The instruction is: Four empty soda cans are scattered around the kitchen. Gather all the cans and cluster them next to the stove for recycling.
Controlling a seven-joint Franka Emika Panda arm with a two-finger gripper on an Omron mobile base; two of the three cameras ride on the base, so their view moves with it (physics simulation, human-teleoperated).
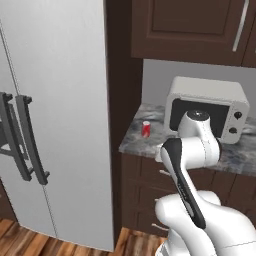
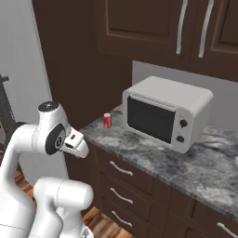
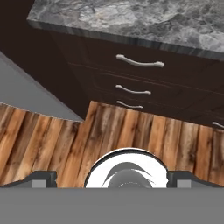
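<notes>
A tall grey double-door refrigerator [image 1: 55,120] with dark vertical handles is standing at the left end of a grey-veined marble countertop [image 2: 153,153], with a dark wood panel between them. Dark brown wall cabinets [image 2: 153,28] with silver bar handles are hanging above the countertop, and dark brown drawers [image 3: 140,83] with curved silver pulls are sitting under it, above a striped wooden plank floor [image 3: 131,131]. A boxy white microwave [image 2: 167,111] with a dark glass door and two black knobs is resting on the countertop. A small red cylindrical soda can [image 1: 146,128] with a silvery top is standing upright on the countertop, just left of the microwave and near the front edge. The two-finger gripper [image 3: 112,179] is pointing down at the floor in front of the drawers, its dark fingertips [image 3: 41,178] spread wide apart and holding nothing.
</notes>
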